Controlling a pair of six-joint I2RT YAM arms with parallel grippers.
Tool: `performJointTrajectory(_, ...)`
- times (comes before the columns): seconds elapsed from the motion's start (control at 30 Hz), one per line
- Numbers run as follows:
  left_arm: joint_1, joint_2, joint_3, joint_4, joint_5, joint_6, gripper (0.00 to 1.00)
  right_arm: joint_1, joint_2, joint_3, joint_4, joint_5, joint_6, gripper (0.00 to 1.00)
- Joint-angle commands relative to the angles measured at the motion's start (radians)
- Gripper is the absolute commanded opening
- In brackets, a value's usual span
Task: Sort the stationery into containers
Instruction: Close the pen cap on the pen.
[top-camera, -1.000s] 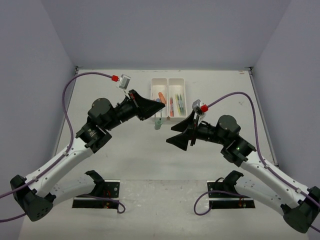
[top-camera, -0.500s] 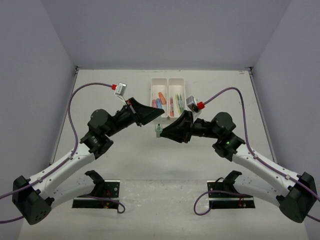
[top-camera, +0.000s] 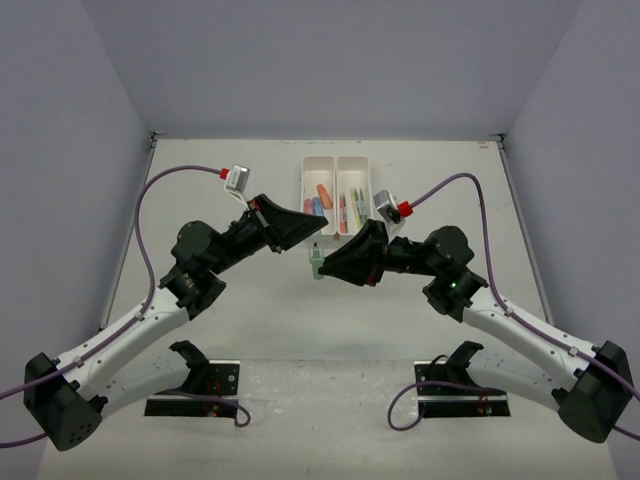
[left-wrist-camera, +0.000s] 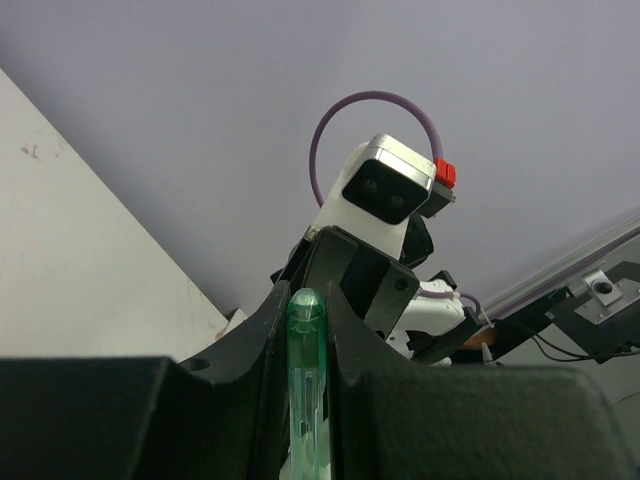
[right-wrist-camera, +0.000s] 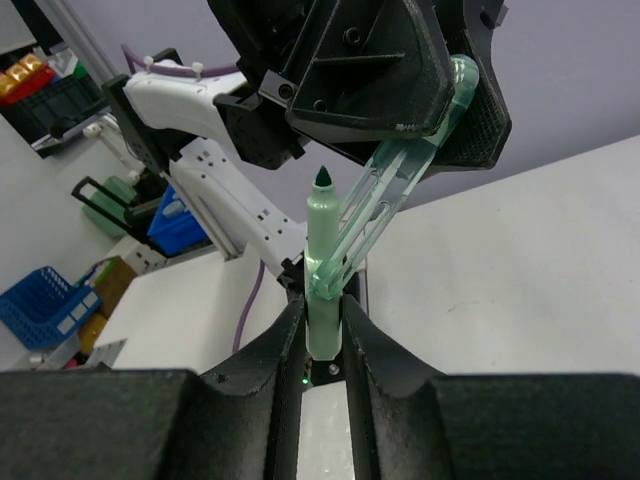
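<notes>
My left gripper (top-camera: 320, 236) is shut on a clear green pen cap (left-wrist-camera: 305, 370), held in the air in front of the white two-compartment tray (top-camera: 337, 160). My right gripper (top-camera: 326, 268) is shut on the pale green marker body (right-wrist-camera: 322, 280), which stands upright with its dark tip bare. In the right wrist view the cap (right-wrist-camera: 400, 190) slants down from the left gripper, and its open end touches the marker's side. The marker (top-camera: 316, 262) sits between the two grippers' tips. The tray holds an orange piece (top-camera: 323, 193) on the left and several thin pens (top-camera: 355, 205) on the right.
Both arms reach inward and meet over the table's middle, just in front of the tray. Purple cables loop above each wrist. Two black mounts stand at the near edge (top-camera: 200, 385).
My right gripper has closed on the green marker. The left gripper has stayed at about the same height, and the two now stand tip to tip.
</notes>
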Motion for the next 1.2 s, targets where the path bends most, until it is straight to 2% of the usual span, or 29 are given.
performJointTrajectory(0.0,0.0,-0.029,0.018,0.06,-0.022,0.014,0.0,0.016,0.007,0.002,0.081,-0.022,0.031,0.33)
performJointTrajectory(0.1,0.001,-0.03,0.027,0.061,-0.023,0.018,0.0,0.022,0.029,0.004,0.088,-0.026,0.033,0.36)
performJointTrajectory(0.3,0.001,-0.04,0.035,0.041,-0.033,0.037,0.0,0.038,0.045,0.011,0.105,-0.028,0.043,0.24)
performJointTrajectory(0.33,0.001,-0.041,0.034,0.043,-0.031,0.037,0.0,0.039,0.043,0.013,0.099,-0.024,0.042,0.21)
performJointTrajectory(0.4,0.0,-0.043,0.03,0.048,-0.032,0.041,0.0,0.04,0.042,0.023,0.09,-0.025,0.042,0.04)
performJointTrajectory(0.43,0.0,-0.044,0.027,0.053,-0.031,0.045,0.0,0.04,0.042,0.028,0.086,-0.026,0.045,0.0)
performJointTrajectory(0.6,-0.002,-0.065,0.025,0.106,0.013,0.169,0.0,0.042,0.021,0.067,-0.007,0.051,0.128,0.0)
performJointTrajectory(0.73,-0.002,-0.093,0.026,0.083,0.032,0.265,0.0,0.045,-0.005,0.058,0.007,0.077,0.243,0.0)
performJointTrajectory(1.17,-0.002,-0.099,-0.011,0.069,0.075,0.28,0.0,0.066,-0.015,0.161,-0.068,0.103,0.197,0.0)
